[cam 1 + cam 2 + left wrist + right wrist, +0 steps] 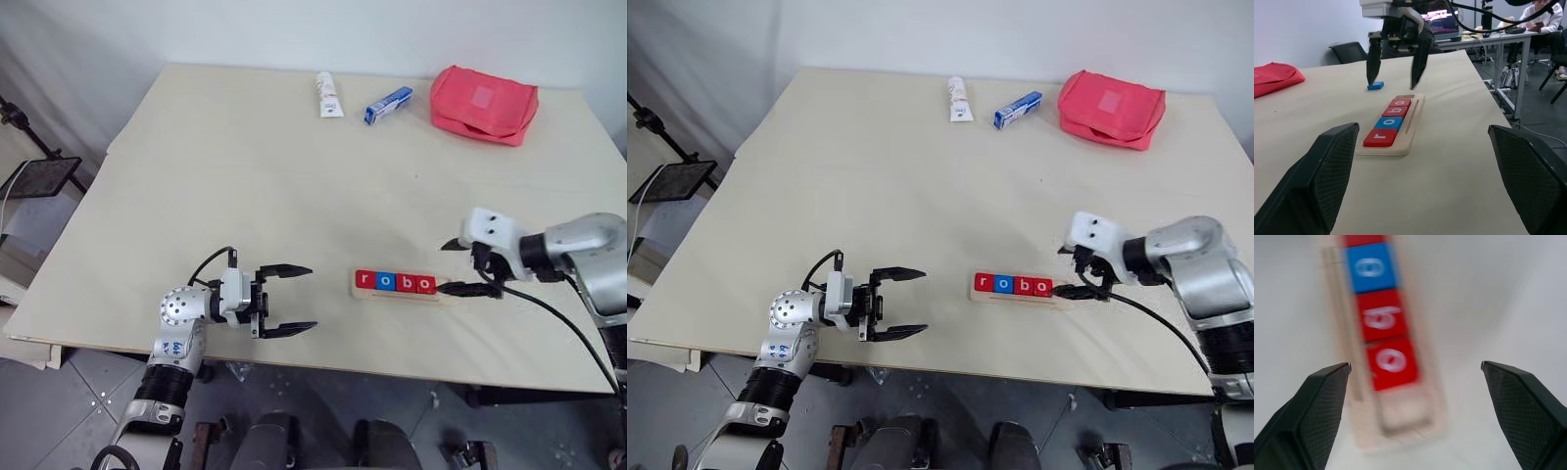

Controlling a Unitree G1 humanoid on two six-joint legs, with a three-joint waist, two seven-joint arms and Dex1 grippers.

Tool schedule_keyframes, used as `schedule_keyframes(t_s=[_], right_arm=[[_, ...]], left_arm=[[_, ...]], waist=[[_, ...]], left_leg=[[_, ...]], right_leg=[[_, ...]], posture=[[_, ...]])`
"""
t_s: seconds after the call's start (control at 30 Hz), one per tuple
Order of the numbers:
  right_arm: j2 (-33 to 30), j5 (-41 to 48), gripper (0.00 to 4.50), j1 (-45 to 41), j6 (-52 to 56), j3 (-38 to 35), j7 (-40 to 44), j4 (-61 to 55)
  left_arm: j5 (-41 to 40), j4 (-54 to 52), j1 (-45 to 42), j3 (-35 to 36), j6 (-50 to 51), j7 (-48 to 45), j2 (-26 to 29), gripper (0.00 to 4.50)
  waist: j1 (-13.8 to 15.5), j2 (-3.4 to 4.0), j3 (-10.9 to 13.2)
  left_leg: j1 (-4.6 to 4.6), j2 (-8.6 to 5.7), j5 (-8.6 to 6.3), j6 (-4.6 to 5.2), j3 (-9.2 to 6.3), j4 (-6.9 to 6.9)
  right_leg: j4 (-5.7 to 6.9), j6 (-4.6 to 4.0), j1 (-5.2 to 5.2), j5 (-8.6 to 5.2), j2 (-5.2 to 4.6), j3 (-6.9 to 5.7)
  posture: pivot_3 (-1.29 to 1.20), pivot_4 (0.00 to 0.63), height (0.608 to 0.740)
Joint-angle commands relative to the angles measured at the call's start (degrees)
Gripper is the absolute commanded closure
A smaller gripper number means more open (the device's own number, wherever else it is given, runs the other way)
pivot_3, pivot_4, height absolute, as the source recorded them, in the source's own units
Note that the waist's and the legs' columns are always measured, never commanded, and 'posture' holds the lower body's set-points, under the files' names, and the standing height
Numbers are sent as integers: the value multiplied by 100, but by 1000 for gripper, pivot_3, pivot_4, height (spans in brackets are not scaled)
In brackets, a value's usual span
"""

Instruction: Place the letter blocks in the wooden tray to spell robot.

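The wooden tray (446, 293) lies near the table's front edge, right of centre. Four letter blocks sit in it in a row: red r (365, 281), blue o (384, 282), red b (404, 283) and red o (424, 284). The slot at its right end (1405, 418) is bare. My right gripper (458, 266) hovers open just past that end, holding nothing. In the left wrist view a loose blue block (1375, 86) lies flat on the table below the right gripper's fingers (1373, 63); its letter is hidden. My left gripper (311, 297) stands open left of the tray, pointing at it.
At the table's far side lie a white tube (329, 95), a blue-and-white box (388, 105) and a red pouch (484, 103). A black stand (39, 176) is off the left edge. A person sits at a desk (1542, 19) beyond the table's right side.
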Motion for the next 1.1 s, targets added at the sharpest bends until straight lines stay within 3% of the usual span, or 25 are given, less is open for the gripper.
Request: schedule_keyframes(t_s=[0.03, 0.2, 0.3, 0.57, 0.7, 0.97, 1.1], right_arm=[[-8, 298, 28, 488, 382, -1048, -701, -353], [496, 490, 28, 1358, 593, -2228, -1896, -540], [912, 535, 28, 1555, 654, -2529, -2557, -473], [1616, 491, 28, 1227, 429, -2499, -3727, 185], [1962, 420, 28, 733, 112, -2352, -4233, 1209], [2064, 447, 28, 431, -54, -2113, -4380, 1883], [2088, 509, 1215, 472, -49, -2114, -4425, 1807]], left_arm=[[-37, -18, -19, 7, -77, 0, -2, 0], [-30, 85, -76, 6, -65, -19, -9, 0], [-26, 146, -122, -8, -52, -36, -28, 0], [-75, 271, -280, -47, -33, -221, -63, 0], [-83, 264, -345, -27, 23, -292, -3, 0], [-91, 205, -298, 12, 10, -322, 68, 0], [-87, 169, -275, 22, 12, -301, 79, 0]], waist=[[7, 0, 0], [8, 0, 0], [7, 0, 0], [-17, 2, -1], [-24, 2, -1], [-47, 2, -1], [-50, 2, -1]], left_leg=[[0, 1, 0, 0, -1, -1], [1, 0, 0, 0, 2, -3], [4, 1, 0, 0, 5, -3], [7, 2, 2, -2, 15, -4], [8, 2, 2, -2, 14, -7], [8, 2, 3, 0, 13, -7], [8, 2, 3, 0, 12, -6]], right_leg=[[1, 0, 0, 0, 0, -2], [0, 0, 1, 0, -1, 1], [5, 0, 1, 0, 0, 1], [6, 0, -1, 0, 1, 7], [8, 0, -3, 0, 2, 5], [17, 0, -6, 0, 2, 5], [20, 0, -6, 0, 1, 6]], posture=[[0, 150, 740], [0, 150, 740], [0, 150, 740], [0, 150, 740], [0, 150, 740], [0, 150, 740], [0, 150, 740]])
